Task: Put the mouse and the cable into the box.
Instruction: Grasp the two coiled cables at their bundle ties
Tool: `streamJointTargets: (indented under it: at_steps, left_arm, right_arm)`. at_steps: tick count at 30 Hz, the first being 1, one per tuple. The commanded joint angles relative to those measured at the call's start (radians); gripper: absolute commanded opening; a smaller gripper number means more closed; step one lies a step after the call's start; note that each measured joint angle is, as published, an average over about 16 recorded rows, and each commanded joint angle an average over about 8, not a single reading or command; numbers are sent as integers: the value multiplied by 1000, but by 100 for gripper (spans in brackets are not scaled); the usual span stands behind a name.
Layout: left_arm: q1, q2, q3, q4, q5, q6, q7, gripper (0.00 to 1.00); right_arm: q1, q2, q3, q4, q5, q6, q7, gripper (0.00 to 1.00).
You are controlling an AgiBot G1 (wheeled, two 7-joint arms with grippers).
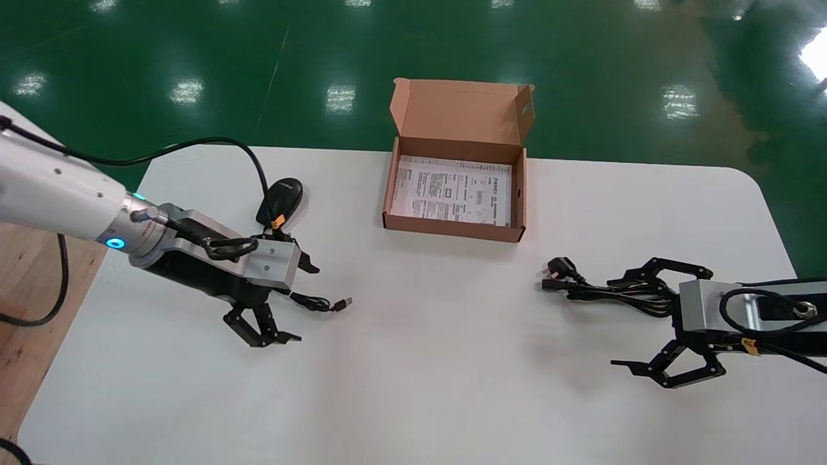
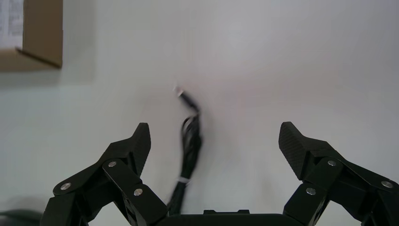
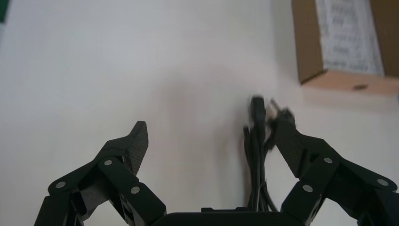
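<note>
A black mouse (image 1: 282,197) lies on the white table left of the open cardboard box (image 1: 452,227). Its thin USB lead (image 1: 320,302) runs under my left gripper (image 1: 300,302), which hovers open beside the mouse. In the left wrist view the lead (image 2: 190,141) lies between the spread fingers, close to one of them, with the gripper (image 2: 215,141) open. A bundled black power cable (image 1: 601,287) with its plug lies at the right. My right gripper (image 1: 617,323) is open over the bundle's near end. In the right wrist view the cable (image 3: 256,141) sits by one finger of that gripper (image 3: 211,141).
The box holds a printed sheet (image 1: 452,190), and its lid stands up at the back. Corners of the box show in the left wrist view (image 2: 44,33) and the right wrist view (image 3: 308,42). A wooden surface (image 1: 26,310) borders the table's left edge. Green floor lies beyond.
</note>
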Motion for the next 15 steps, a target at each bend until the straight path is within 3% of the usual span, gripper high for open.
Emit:
streamJointTargets:
  at_steps: [1, 7, 15]
  left_arm:
    - [-21, 39, 14, 83, 28, -29, 67, 100]
    - [-23, 92, 24, 219, 46, -94, 184, 100]
    - [-17, 122, 22, 306, 44, -137, 261, 100]
  right_arm:
    - [23, -16, -18, -64, -26, 3, -40, 100]
    - [74, -77, -42, -219, -88, 134, -117, 100]
    - [98, -152, -52, -342, -123, 315, -166, 100]
